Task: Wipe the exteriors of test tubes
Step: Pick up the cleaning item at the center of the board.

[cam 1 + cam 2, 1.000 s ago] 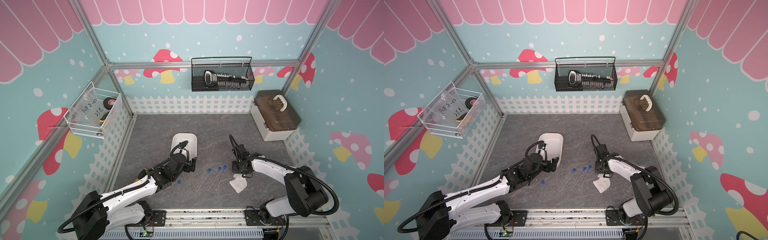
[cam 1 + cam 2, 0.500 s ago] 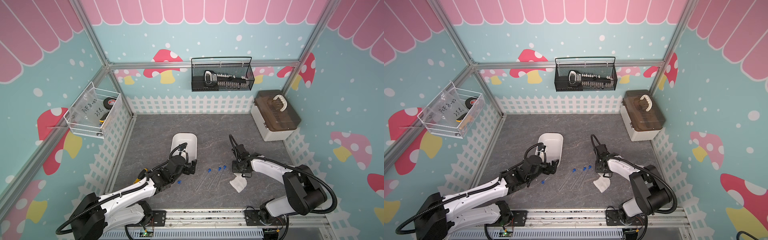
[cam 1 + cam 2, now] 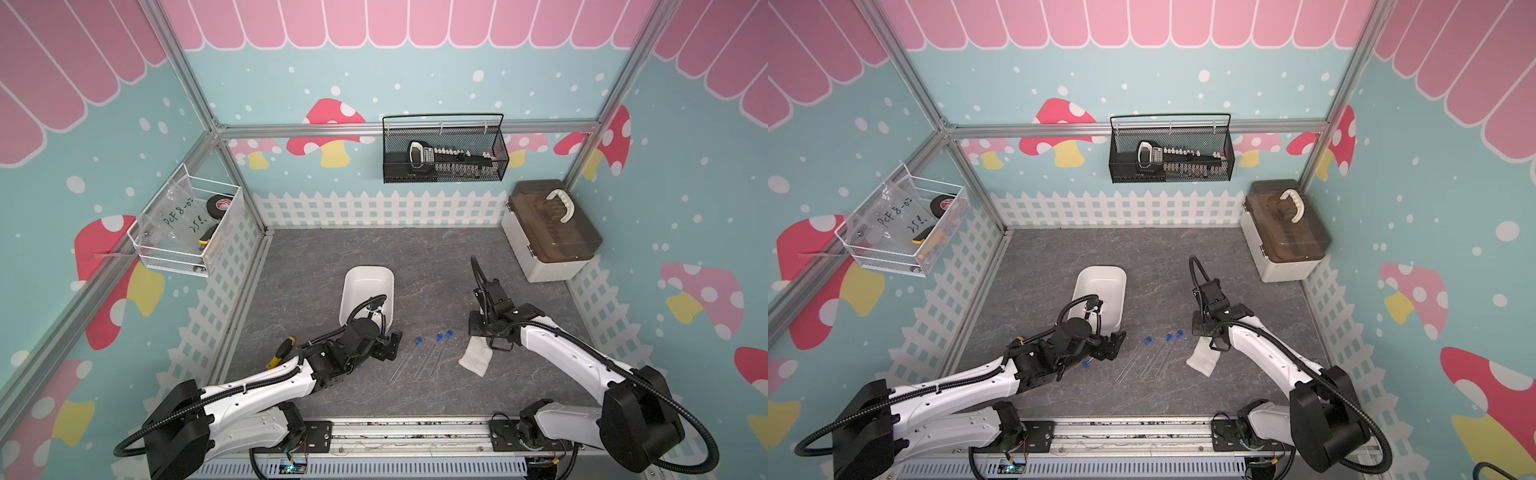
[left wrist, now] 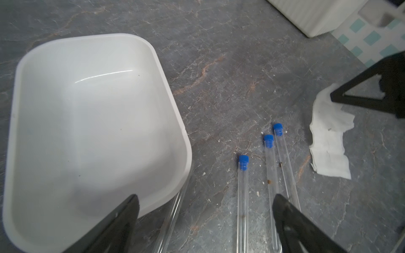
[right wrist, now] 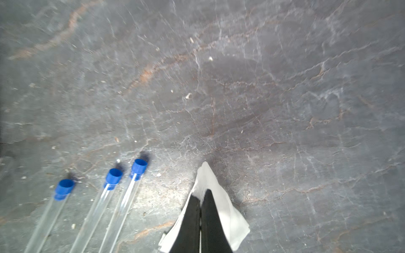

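Pinching a corner of the white cloth (image 5: 221,210) between fully closed jaws, the right gripper (image 5: 200,195) sat low over the grey table (image 5: 285,87). The rest of the cloth trailed onto the surface toward the robot. Just beside it, toward the left arm, three test tubes (image 3: 420,357) lay flat and nearly parallel, apart from the cloth, with their blue caps pointing away from the robot. The left gripper (image 4: 205,197) hovered with jaws spread wide and nothing between them. One finger was over the near end of the white tray (image 4: 87,37), and the other was above the uncapped ends of the three tubes. A fourth test tube (image 4: 173,216) lay between those fingers, either touching the tray's near corner or tucked under it; I could not tell which. Its capped end showed beneath the left arm in a top view.
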